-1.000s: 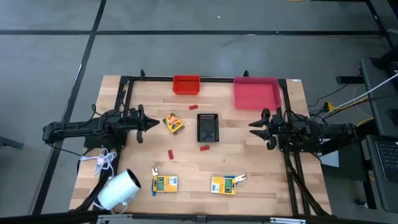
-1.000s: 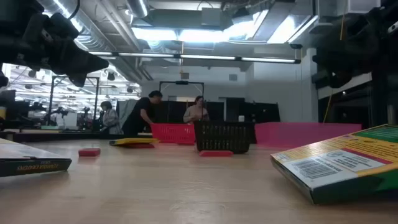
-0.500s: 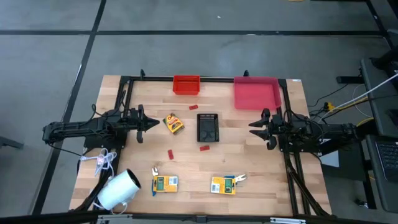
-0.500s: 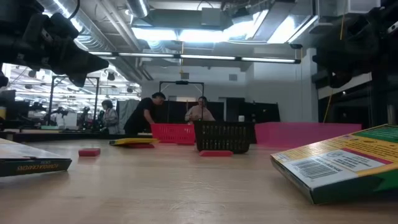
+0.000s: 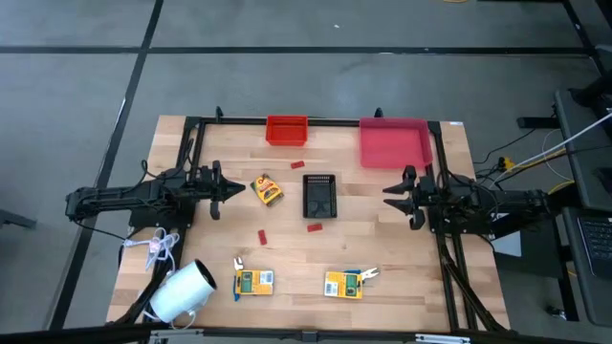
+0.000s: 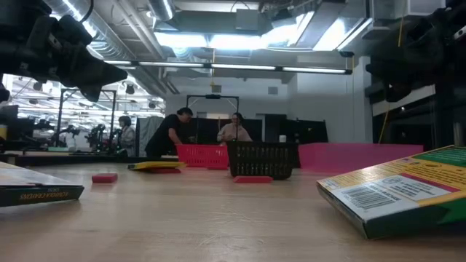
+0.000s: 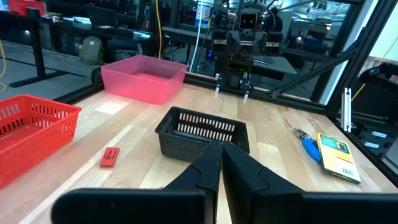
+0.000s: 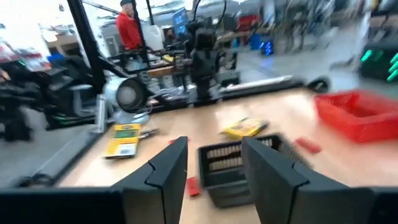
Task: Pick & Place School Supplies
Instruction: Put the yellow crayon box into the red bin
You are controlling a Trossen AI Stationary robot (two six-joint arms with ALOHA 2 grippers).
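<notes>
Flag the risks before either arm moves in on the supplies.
1. Blue-handled pliers lie against the front right box; grabbing one may drag the other.
2. The red pieces are tiny and flat on the table, so a pinch may slip off them.
3. The black basket sits between left tool and right tool; both reaching in could collide.

Surface: light wood planks, black frame around it. Red basket, pink tray, black mesh basket. Three boxes printed yellow and green. Pliers with blue handles. Small flat pieces red. Roll white, cord bundle white. Both arms dark. Floor grey with dark lines.
</notes>
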